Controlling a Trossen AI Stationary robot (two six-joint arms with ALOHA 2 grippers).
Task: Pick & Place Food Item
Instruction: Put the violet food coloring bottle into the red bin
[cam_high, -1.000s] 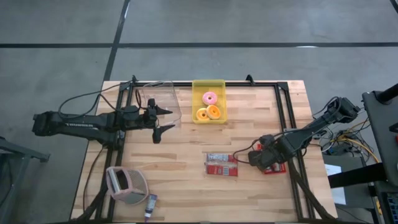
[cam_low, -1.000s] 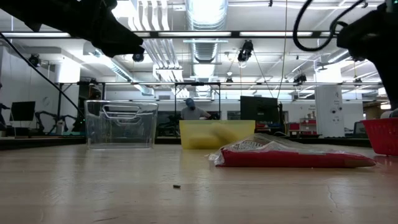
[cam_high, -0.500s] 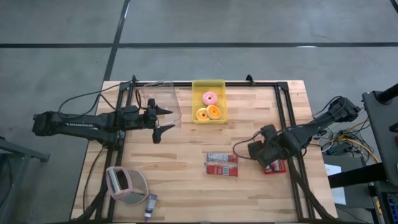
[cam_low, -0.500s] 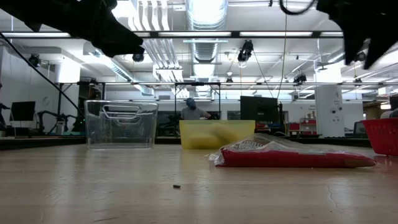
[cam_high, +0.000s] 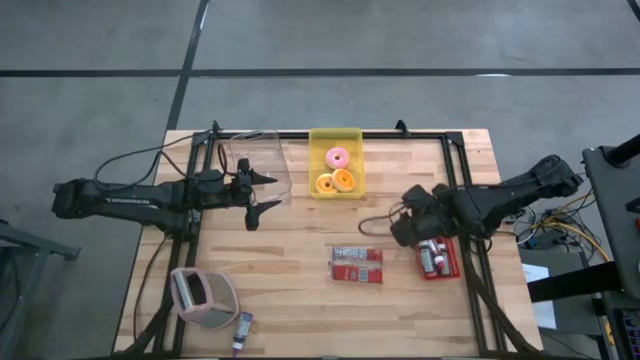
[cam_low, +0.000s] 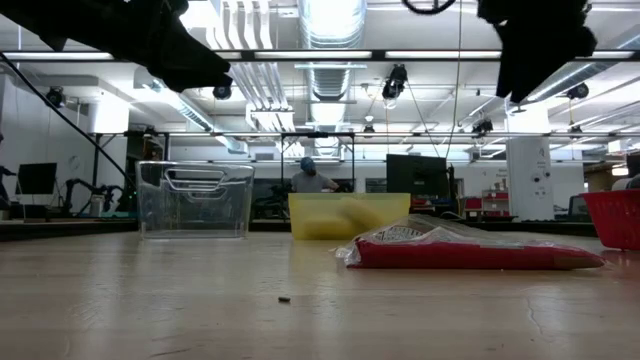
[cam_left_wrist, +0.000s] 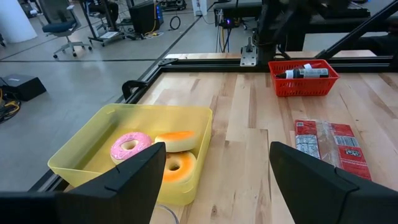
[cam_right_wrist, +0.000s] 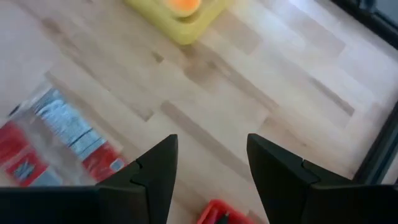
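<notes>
A lit workshop hall with ceiling ducts and monitors lies behind the wooden tabletop (cam_high: 300, 290), and a person (cam_low: 312, 176) sits far back there. At the far edge a yellow bin (cam_high: 336, 176) holds three donuts (cam_left_wrist: 155, 152), one pink and two orange; a clear tub (cam_high: 257, 162) stands just beside it. A red snack pack (cam_high: 357, 265) lies flat near the middle of the tabletop, and a red basket (cam_high: 438, 258) with small bottles sits to its right. The right claw (cam_high: 402, 228) hangs empty above the bare wood between the pack and the bin, fingers apart. The left claw (cam_high: 262, 191) waits near the tub, wide open, empty.
</notes>
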